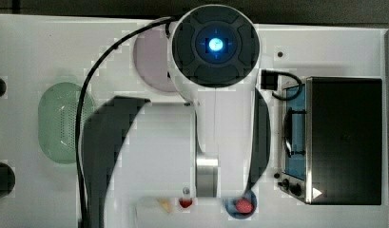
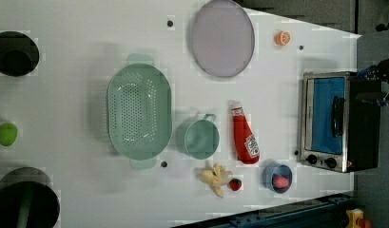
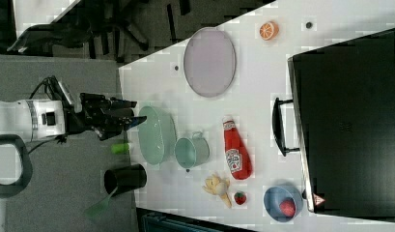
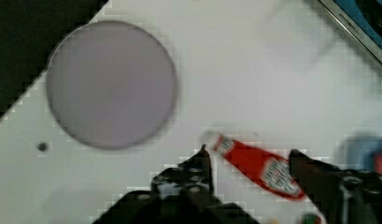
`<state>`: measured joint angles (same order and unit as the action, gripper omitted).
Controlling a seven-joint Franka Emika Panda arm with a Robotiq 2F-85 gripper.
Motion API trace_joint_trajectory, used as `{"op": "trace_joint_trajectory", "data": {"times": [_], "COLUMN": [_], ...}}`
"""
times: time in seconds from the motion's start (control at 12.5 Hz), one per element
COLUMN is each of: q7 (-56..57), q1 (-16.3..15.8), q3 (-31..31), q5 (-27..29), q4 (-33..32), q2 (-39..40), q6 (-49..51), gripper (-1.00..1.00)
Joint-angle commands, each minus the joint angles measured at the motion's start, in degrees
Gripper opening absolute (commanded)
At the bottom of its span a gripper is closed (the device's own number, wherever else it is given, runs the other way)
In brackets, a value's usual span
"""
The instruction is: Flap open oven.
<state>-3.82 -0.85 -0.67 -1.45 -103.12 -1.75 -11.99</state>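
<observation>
A: So, what sits in the containers near the oven point(image 2: 338, 122)?

B: Just off the oven's knob end, the blue bowl point(image 2: 277, 177) holds a red fruit-like piece point(image 2: 280, 181). Farther from the oven door, past the ketchup bottle point(image 2: 244, 134), the green cup point(image 2: 199, 137) and the green colander point(image 2: 139, 111) look bare inside.

A: And the oven itself?

B: It stands at one end of the white table point(image 2: 78, 71), glass door shut, bar handle point(image 2: 337, 116) facing the bottle.

A: The claw point(image 4: 249, 161)?

B: Released, fingers point(image 4: 205, 163) apart above the bottle, grasping nothing.

A: Anything hard to see?

B: From the top view the arm point(image 1: 216, 95) covers the bottle and cup.
</observation>
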Motion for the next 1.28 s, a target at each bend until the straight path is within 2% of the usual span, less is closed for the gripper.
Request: {"op": "trace_joint_trajectory", "data": {"times": [0.08,0.24,0.4,0.48,0.96,1.04,1.28], "q7": [-3.08,-3.08,-3.08,-3.08,-3.08,-3.07,-1.91], "q1": [2.3,2.3,2.3,2.3,2.56,2.7,3.17], "q3": [-2.05,-2.05,-2.05,-2.05,-2.67,-3.02,-4.49], "q5": [2.03,2.03,2.03,2.03,2.01,1.92,1.73], "q4": [-12.97,-12.97,-12.97,-12.97,-13.35,-13.8,-15.07], "q2": [-19.86,-19.86,-19.86,-19.87,-19.6,-19.42,-18.06], "q6": [8.41,8.4,8.39,8.39,8.4,8.39,6.96], "gripper": [0.6,0.99,1.0,0.89,-0.56,-0.65,-0.65]}}
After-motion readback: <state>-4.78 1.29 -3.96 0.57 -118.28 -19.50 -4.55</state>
